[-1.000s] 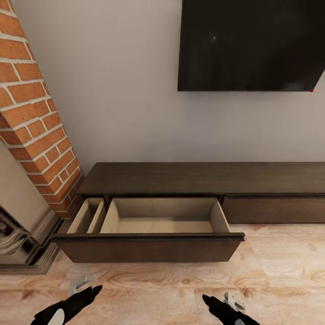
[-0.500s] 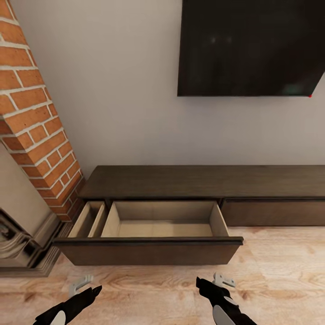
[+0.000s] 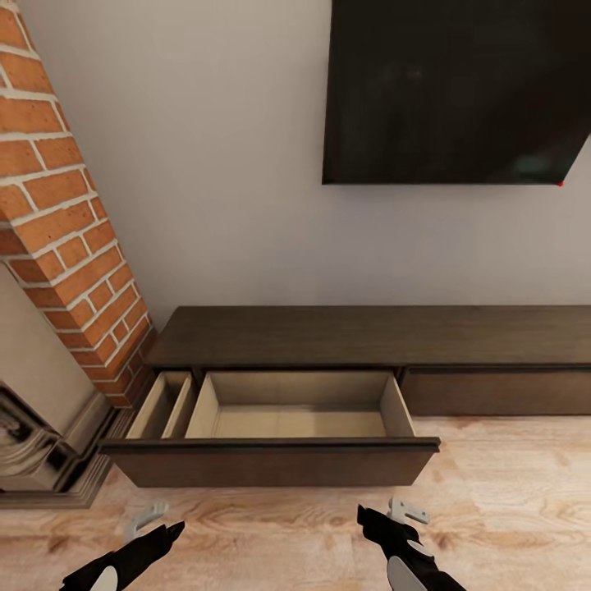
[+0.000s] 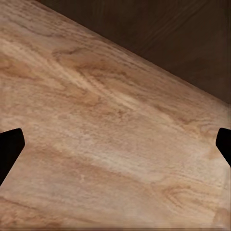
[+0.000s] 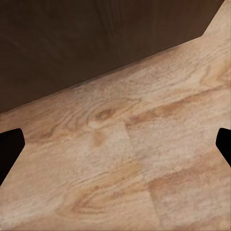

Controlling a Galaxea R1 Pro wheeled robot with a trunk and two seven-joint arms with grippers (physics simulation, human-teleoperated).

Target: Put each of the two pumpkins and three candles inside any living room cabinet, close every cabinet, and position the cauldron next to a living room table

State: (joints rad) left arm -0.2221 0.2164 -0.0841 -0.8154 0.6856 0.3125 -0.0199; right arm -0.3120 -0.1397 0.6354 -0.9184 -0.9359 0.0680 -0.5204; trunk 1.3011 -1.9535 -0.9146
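Note:
The long low dark-brown cabinet (image 3: pixel 369 336) stands against the wall. Its left drawer front (image 3: pixel 271 464) is pulled out toward me, and the pale beige inside (image 3: pixel 300 410) holds nothing. A narrow side compartment (image 3: pixel 164 402) is likewise bare. My left gripper (image 3: pixel 168 532) and right gripper (image 3: pixel 369 519) hover over the wooden floor just in front of the drawer, both open and empty. In the wrist views the black fingertips (image 4: pixel 9 149) (image 5: pixel 9 147) sit far apart above floorboards, with the dark drawer front (image 5: pixel 96 38) ahead. Pumpkins, candles, cauldron and table are out of view.
A brick chimney column (image 3: pixel 66 222) and an ornate fireplace base (image 3: pixel 41 460) close off the left. A black TV (image 3: pixel 455 90) hangs above the cabinet. The cabinet's right front (image 3: pixel 492 392) is closed. Wooden floor (image 3: pixel 509 509) stretches to the right.
The whole picture has slid down a little, so the camera moved. My right gripper has shifted forward and slightly left toward the drawer front. The drawer and left gripper look unchanged.

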